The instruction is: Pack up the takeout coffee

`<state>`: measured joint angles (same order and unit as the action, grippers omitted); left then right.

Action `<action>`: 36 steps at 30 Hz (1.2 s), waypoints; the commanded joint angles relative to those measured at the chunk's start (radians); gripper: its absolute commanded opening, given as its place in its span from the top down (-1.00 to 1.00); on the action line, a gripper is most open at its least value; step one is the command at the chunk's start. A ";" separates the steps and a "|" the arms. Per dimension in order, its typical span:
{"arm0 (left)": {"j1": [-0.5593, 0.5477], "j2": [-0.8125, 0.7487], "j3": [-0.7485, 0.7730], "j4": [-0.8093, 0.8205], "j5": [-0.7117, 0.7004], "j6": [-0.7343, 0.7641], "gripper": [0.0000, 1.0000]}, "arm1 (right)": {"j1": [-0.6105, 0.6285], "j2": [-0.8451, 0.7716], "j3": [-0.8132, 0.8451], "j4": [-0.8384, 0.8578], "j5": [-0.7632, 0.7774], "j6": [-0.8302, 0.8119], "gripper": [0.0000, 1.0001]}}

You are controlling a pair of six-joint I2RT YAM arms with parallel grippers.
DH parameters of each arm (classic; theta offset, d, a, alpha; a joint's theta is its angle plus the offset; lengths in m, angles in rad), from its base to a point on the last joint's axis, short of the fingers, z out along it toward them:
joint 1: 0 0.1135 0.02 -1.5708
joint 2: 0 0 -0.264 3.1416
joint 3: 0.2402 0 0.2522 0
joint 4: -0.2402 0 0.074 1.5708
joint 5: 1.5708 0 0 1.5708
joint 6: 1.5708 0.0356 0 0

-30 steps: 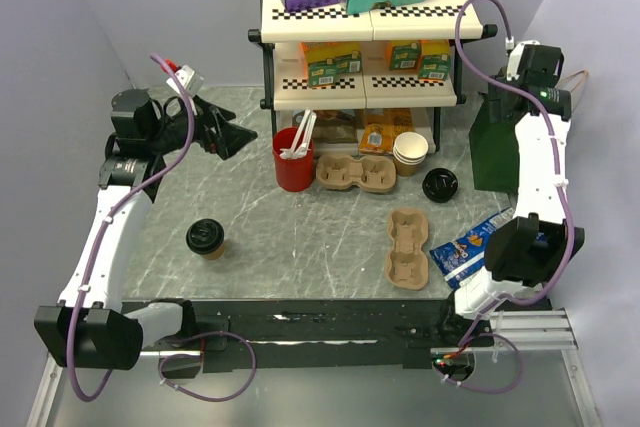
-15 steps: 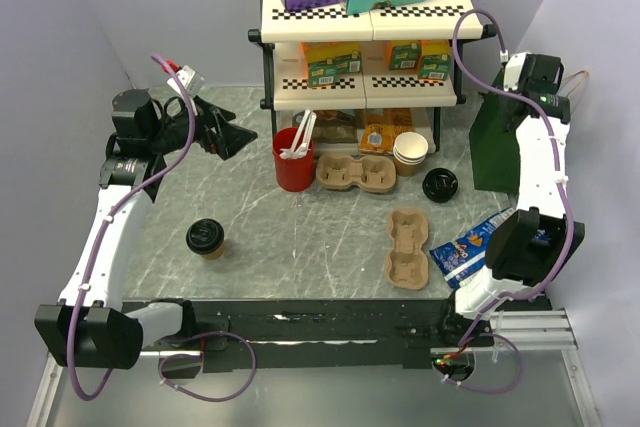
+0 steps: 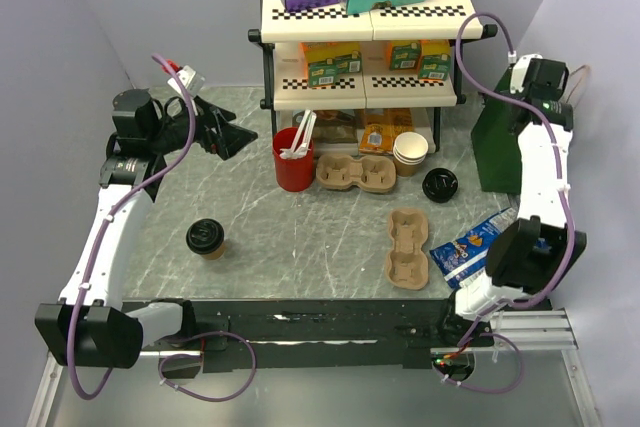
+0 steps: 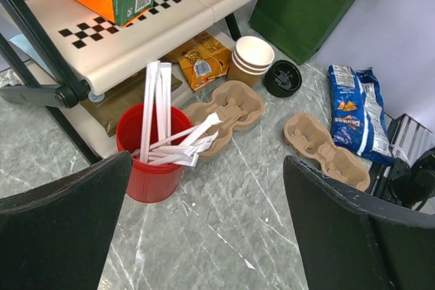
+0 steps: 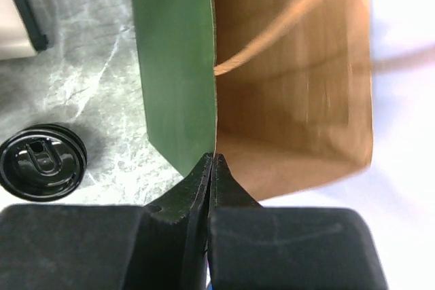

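**Top view.** Right fingers (image 3: 503, 99): pressed together on the rim of the green paper bag (image 3: 492, 152). A second ago they stood apart, and the wrist has since edged toward the wall. Left fingers (image 3: 240, 139): wide apart, unmoved. Takeout coffee (image 3: 205, 237): upright on the grey marbled tabletop (image 3: 300, 237), well apart from the left fingers on the arm-base side, far across from the right fingers. Pale lilac walls (image 3: 60, 37) around.

**Left wrist view.** Left fingers (image 4: 207, 225): spread, nothing between them. Red cup (image 4: 153, 164) of stirrers ahead.

**Right wrist view.** Right fingers (image 5: 211, 171): clamped on the bag's edge. Loose black lid (image 5: 42, 161) to their left.
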<state>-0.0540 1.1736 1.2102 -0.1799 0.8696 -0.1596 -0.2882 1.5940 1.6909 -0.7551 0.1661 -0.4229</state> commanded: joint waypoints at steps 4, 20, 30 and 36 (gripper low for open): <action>-0.006 -0.002 0.028 0.098 0.077 -0.055 -0.99 | 0.001 -0.239 0.018 -0.010 0.073 0.053 1.00; -0.010 0.095 0.271 -0.279 -0.133 0.278 -0.99 | 0.027 -0.734 -0.187 -0.183 -0.466 -0.066 1.00; -0.012 0.058 0.235 -0.216 -0.118 0.270 -0.99 | 0.032 -0.822 -0.154 -0.527 -0.971 -0.131 1.00; -0.012 0.034 0.200 -0.193 -0.110 0.258 -0.99 | 0.064 -0.767 -0.085 -0.702 -1.100 -0.209 1.00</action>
<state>-0.0608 1.2522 1.4189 -0.4149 0.7544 0.0898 -0.2554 0.7914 1.5467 -1.2911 -0.7628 -0.5507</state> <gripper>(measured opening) 0.995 0.007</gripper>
